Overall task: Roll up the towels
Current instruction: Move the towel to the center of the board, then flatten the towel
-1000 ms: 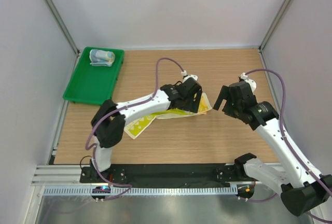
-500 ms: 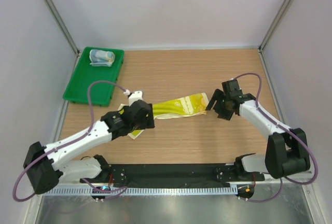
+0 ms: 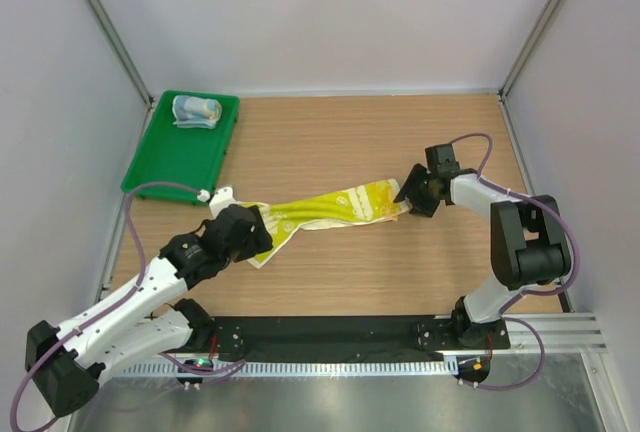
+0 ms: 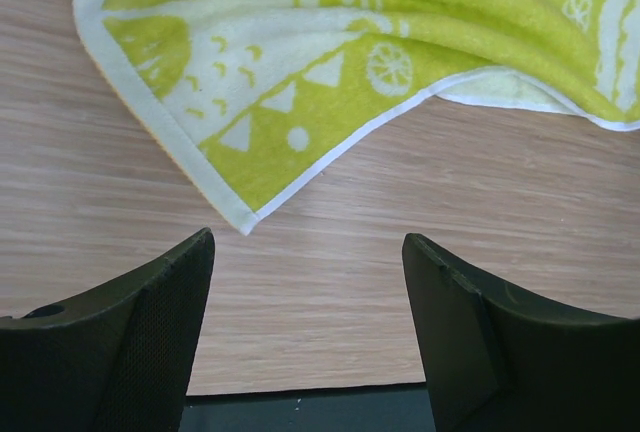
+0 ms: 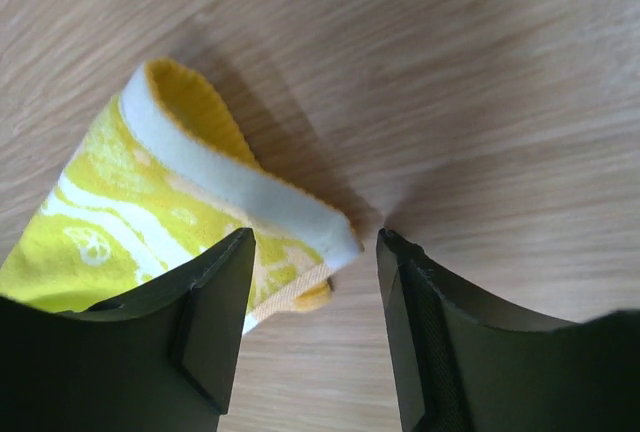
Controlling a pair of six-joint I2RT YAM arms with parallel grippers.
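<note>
Now, step: you look to be lining up on the two ends of the yellow-green towel point(image 3: 335, 204); no roll is started in it.
Where it lies: in a loose, bunched strip across the middle of the table point(image 3: 400, 272), running left to right.
Other towel: the blue towel point(image 3: 196, 111) sits bundled at the far end of the green tray point(image 3: 165, 177), far left, and it looks already rolled.
Left side: your left gripper point(image 4: 308, 252) is released, jaws spread wide, with the towel's near-left corner just ahead of them and not touching.
Right side: your right gripper point(image 5: 312, 242) is closing, and the white hem of the folded right end reaches into its gap.
Risk one: close the left jaws from here and they likely meet over bare wood, missing the corner.
Risk two: pinch only the top layer on the right and the fold may open, giving a crooked roll.
Risk three: tug the ends apart and the thin cloth can slide.
</note>
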